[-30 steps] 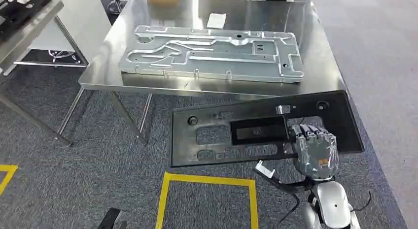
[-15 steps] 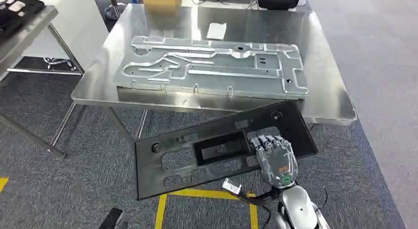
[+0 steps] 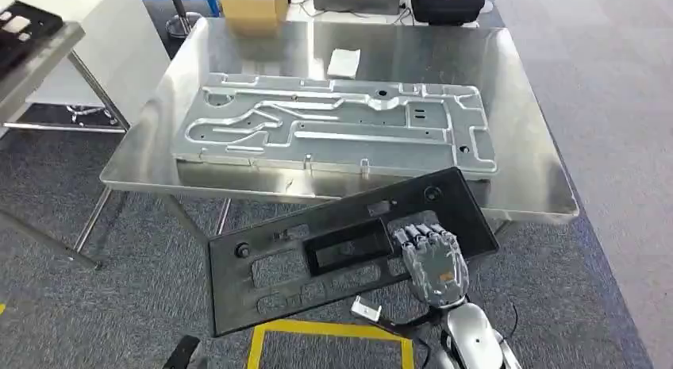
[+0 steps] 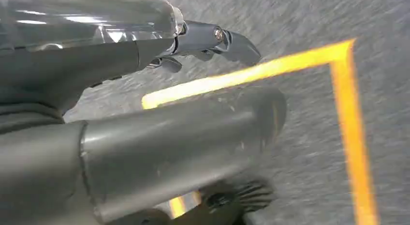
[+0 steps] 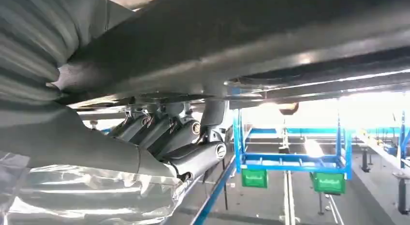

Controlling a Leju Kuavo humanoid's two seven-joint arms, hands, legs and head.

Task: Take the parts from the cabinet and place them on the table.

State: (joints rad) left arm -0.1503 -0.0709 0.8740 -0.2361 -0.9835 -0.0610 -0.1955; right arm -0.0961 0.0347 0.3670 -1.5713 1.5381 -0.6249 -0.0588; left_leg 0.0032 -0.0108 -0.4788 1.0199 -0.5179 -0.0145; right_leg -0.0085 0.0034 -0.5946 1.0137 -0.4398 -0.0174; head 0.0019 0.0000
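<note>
A long black panel (image 3: 317, 258) with rectangular cut-outs hangs tilted in front of the steel table (image 3: 524, 107). My right hand (image 3: 428, 262) grips it near its right end, fingers curled over the edge. The panel's far right corner overlaps the table's front edge. A large silver stamped metal panel (image 3: 333, 127) lies flat on the table. In the right wrist view the black panel (image 5: 290, 31) runs across above my fingers (image 5: 183, 133). My left hand (image 4: 159, 113) hangs over the carpet and holds nothing, its fingers apart.
A white paper slip (image 3: 344, 63) lies behind the silver panel. A cardboard box (image 3: 254, 8) and black cases (image 3: 448, 4) stand beyond the table's far edge. Another table (image 3: 40, 48) with a black part stands at left. Yellow floor tape (image 3: 329, 331) marks the carpet below me.
The whole view has shifted as I closed on the table. The black panel has tilted, its right end rising over the table's front edge, still in my right hand.
</note>
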